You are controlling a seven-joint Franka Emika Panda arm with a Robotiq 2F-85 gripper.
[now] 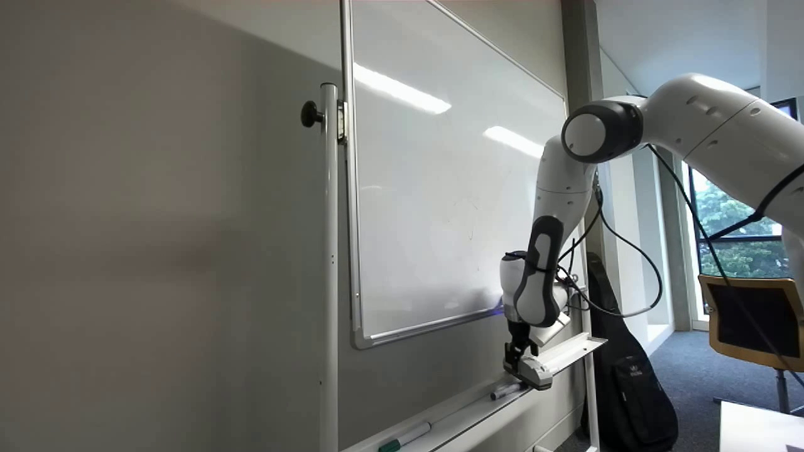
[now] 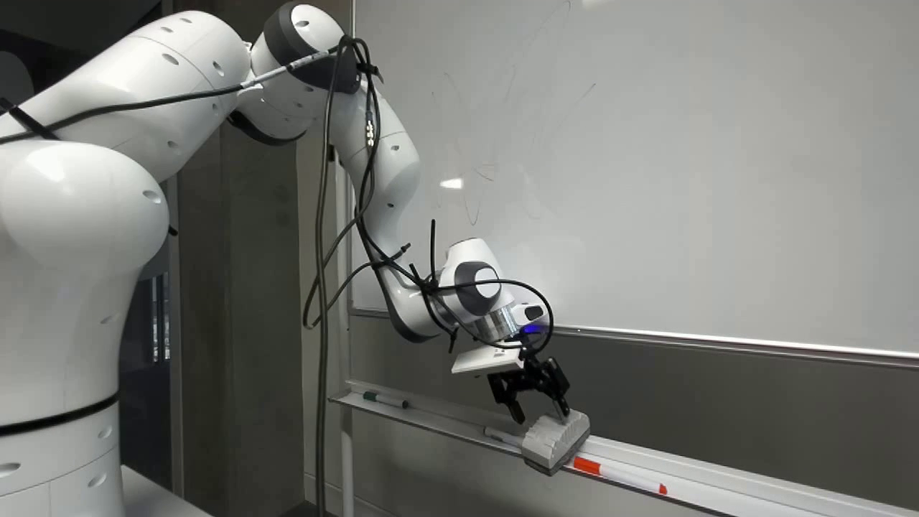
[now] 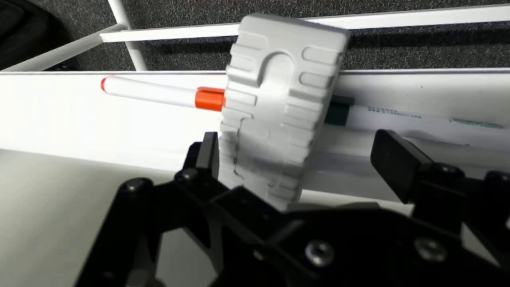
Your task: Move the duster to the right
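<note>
Lying crosswise on the long white tray [image 3: 59, 115], the pale grey duster [image 3: 277, 107] has ridges on its upper side, and in the wrist view one of its ends goes out beyond the front edge of the tray, above the dark carpet [image 3: 179, 16]. The black gripper [image 2: 541, 415] is placed over it with the fingers spread widely, so it does not grasp anything. One finger is just beside a long side of the duster, and whether they touch I cannot tell; the other finger is on the opposite side, well apart from it. A red-capped marker [image 3: 153, 92] lies on one side of the duster and a dark-green-capped marker [image 3: 368, 118] on the other, both with the cap turned toward it; I cannot say if they reach under its edge. In both exterior views a third marker [image 2: 391, 401], with a green cap, lies farther along the tray. Above the tray is the whiteboard [image 2: 682, 179], which carries some thin, faint lines. The white robot arm [image 1: 697, 119] bends down, with black cables [image 2: 321, 431] along it. In an exterior view, a black bag [image 1: 628, 389] stands near the far end of the tray.
</note>
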